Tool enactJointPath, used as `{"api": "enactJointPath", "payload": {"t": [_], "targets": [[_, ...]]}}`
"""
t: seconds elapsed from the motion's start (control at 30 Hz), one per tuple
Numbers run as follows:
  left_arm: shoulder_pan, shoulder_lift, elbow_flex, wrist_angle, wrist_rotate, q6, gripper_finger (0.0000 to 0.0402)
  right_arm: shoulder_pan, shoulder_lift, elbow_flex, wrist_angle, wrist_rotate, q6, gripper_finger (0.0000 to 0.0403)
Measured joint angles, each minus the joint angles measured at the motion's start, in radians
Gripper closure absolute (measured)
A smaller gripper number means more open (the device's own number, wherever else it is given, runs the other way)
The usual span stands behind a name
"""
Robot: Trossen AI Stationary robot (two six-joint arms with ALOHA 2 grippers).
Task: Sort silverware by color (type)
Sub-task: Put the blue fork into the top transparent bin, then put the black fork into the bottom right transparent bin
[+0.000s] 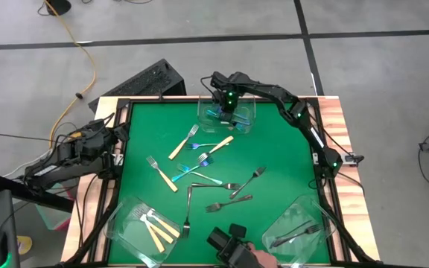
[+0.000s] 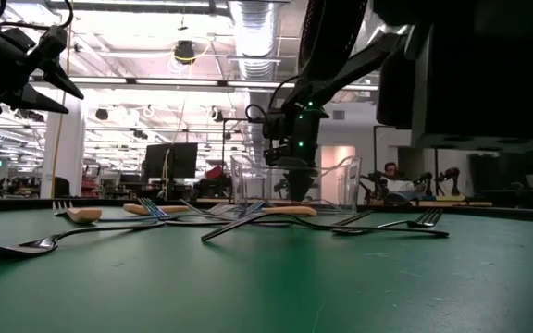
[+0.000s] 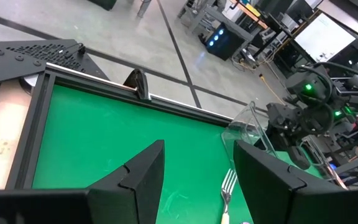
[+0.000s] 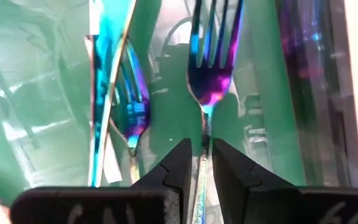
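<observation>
The right gripper [image 1: 228, 113] hangs inside the clear tub [image 1: 246, 123] at the counter's [image 1: 147, 134] far edge, walls close on every side. Its jaws stand slightly parted around the handle of an iridescent blue fork [image 4: 210, 68], whose long axis runs straight out from them, tines leading; whether they press it I cannot tell. The left gripper [image 3: 194, 180] hovers over the counter's open left side, jaws spread.

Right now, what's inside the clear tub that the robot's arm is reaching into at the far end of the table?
Blue, iridescent forks: at least three show in the tub, one between the right gripper fingers. The gripper covers the rest from above, so any more can't be counted.
</observation>
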Motion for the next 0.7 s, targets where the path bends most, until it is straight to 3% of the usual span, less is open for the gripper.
{"api": "enactJointPath", "payload": {"t": [0.17, 0.53, 0.7], "targets": [[0.000, 0.000, 0.000, 0.000, 0.000, 0.000, 0.0226, -0.001, -0.003, 0.014, -0.041, -0.014, 0.001, 0.0305], [0.000, 0.000, 0.000, 0.000, 0.000, 0.000, 0.0226, 0.007, -0.009, 0.177, -0.146, -0.031, 0.005, 0.0300], [0.000, 0.000, 0.000, 0.000, 0.000, 0.000, 0.0226, 0.020, -0.090, 0.166, -0.141, -0.064, 0.014, 0.0300]]}}
